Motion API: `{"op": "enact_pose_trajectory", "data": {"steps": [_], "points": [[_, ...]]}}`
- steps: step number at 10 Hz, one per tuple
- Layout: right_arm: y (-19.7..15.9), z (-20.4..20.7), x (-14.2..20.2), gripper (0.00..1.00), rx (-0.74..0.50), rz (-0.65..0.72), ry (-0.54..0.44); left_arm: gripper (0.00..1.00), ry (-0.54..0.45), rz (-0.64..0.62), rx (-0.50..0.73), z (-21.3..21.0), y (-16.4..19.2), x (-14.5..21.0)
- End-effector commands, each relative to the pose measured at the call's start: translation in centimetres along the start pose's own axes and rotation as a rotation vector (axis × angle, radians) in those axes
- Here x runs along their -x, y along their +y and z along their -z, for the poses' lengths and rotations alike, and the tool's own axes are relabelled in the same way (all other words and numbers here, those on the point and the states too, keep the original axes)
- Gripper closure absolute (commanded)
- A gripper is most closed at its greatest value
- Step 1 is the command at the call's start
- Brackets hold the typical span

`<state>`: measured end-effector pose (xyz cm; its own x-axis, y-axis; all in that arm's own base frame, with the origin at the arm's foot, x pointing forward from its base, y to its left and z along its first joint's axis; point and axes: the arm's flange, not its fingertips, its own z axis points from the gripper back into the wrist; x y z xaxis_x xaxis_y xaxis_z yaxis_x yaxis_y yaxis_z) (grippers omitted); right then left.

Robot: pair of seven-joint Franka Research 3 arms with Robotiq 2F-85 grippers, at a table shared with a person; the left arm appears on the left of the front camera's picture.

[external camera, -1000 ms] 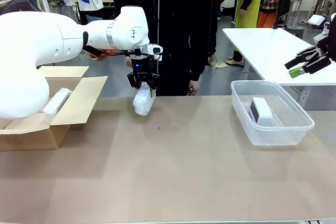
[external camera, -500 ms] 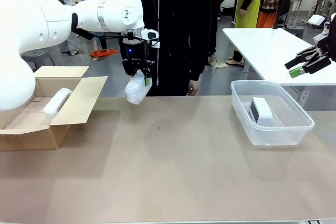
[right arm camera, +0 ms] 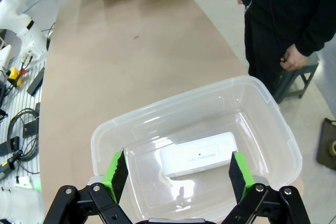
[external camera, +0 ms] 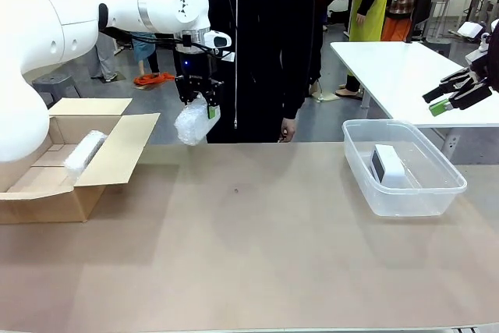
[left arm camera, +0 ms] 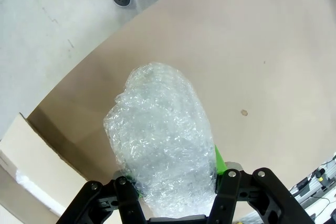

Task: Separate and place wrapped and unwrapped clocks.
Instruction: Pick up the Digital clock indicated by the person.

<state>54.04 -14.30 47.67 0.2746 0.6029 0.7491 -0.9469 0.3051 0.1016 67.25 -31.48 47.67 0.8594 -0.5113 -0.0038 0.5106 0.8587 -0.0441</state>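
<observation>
My left gripper point(external camera: 198, 105) is clamped on a bubble-wrapped clock point(external camera: 190, 124), which hangs below the jaws in the air above the far edge of the table point(external camera: 257, 247), just in front of the person point(external camera: 257, 44) standing there. In my left wrist view the bundle point(left arm camera: 163, 153) bulges out between my green pads point(left arm camera: 223, 162), pinched near one end, with the brown tabletop and a corner of the cardboard box point(left arm camera: 31, 161) beneath. The open cardboard box point(external camera: 74, 161) sits at the left side of the table and already holds another wrapped clock point(external camera: 84, 152) lying along its inside. My right gripper point(right arm camera: 178, 174) hangs spread wide and empty over the clear plastic bin point(right arm camera: 268, 129), where the bare white clock point(right arm camera: 199, 155) lies on the bottom; from the front that bin point(external camera: 437, 193) stands at the right side, well apart from the box. I judge that I am mid-carry with the last wrapped piece. The next move calls for swinging left until the bundle is over the box opening, clearing the raised flap, lowering beside the bundle already there, then letting go.
</observation>
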Motion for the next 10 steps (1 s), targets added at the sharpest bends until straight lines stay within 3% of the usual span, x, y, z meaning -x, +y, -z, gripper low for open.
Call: {"op": "enact_pose_trajectory", "data": {"steps": [1, 2, 3, 4, 10], "points": [[0.1, 0.2, -0.1, 0.00, 0.010, 0.007, 0.005, 0.65, 0.012, 0.042, -0.039, -1.6, 0.3, -2.1], [0.1, 0.2, -0.1, 0.00, 0.010, 0.007, 0.005, 0.65, -0.001, 0.045, -0.024, -2.0, 0.3, -2.3], [0.1, 0.2, -0.1, 0.00, 0.010, 0.007, 0.005, 0.85, 0.004, 0.066, -0.006, -2.1, 0.3, -2.3], [0.1, 0.2, -0.1, 0.00, 0.010, 0.007, 0.005, 0.85, 0.000, 0.018, -0.004, -0.6, -0.1, 0.0], [0.1, 0.2, -0.1, 0.00, 0.010, 0.007, 0.005, 0.85, 0.000, 0.018, -0.004, -0.6, -0.1, 0.0]]}}
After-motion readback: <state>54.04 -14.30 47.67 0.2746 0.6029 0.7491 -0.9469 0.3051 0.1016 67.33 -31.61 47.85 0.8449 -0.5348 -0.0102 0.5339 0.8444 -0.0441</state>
